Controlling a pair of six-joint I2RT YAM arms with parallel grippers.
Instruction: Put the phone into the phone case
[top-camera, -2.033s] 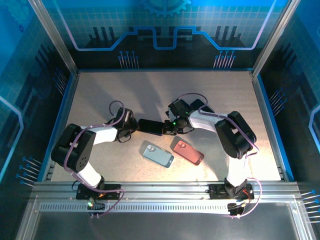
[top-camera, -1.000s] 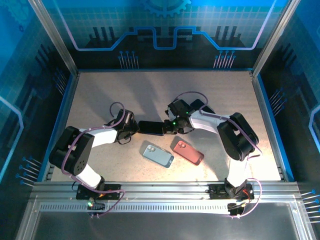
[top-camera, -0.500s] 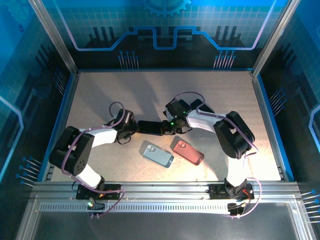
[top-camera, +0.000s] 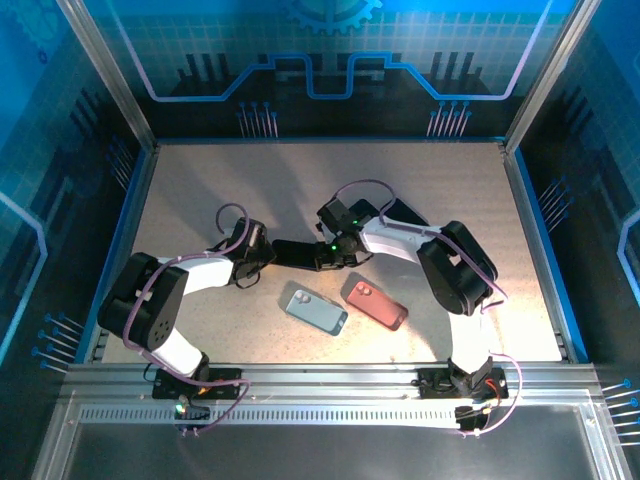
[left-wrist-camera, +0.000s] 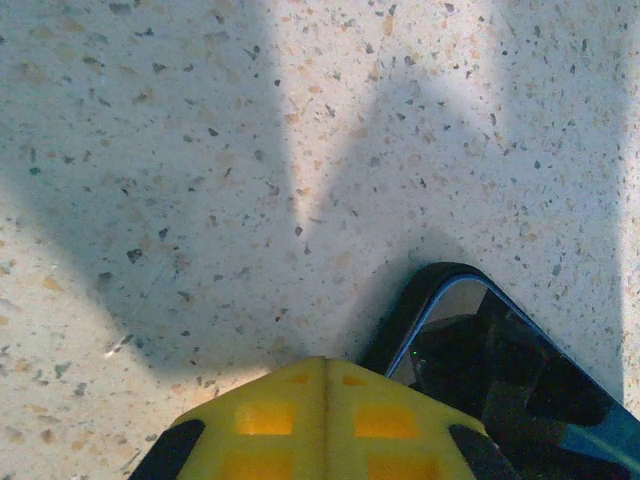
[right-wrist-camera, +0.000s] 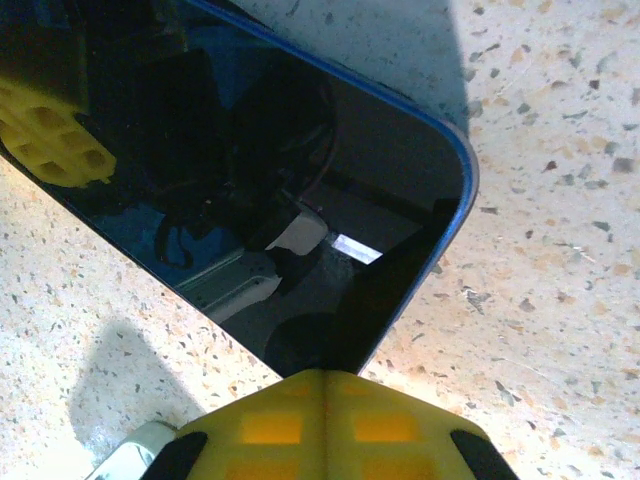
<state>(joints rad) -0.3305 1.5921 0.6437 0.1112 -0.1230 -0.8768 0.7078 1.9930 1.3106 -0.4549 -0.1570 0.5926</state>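
Observation:
A black phone (top-camera: 296, 252) lies flat, screen up, in the middle of the table. My left gripper (top-camera: 266, 253) is shut, its tip at the phone's left end; in the left wrist view the joined yellow fingertips (left-wrist-camera: 325, 366) sit beside the phone's rounded corner (left-wrist-camera: 440, 290). My right gripper (top-camera: 326, 256) is also shut, its tip (right-wrist-camera: 322, 376) against the phone's (right-wrist-camera: 260, 170) right end. Nothing is between either pair of jaws. A light blue phone case (top-camera: 316, 310) and a red one (top-camera: 376, 304) lie nearer the front.
The speckled table (top-camera: 200, 190) has raised blue walls at the back, left and right. The two cases lie close together just in front of the phone. The left gripper's yellow fingers (right-wrist-camera: 50, 135) show at the phone's far end in the right wrist view.
The right arm has swung left, its shut tip following the phone's right end. The phone has slid a little left toward the left gripper. Both cases stayed put.

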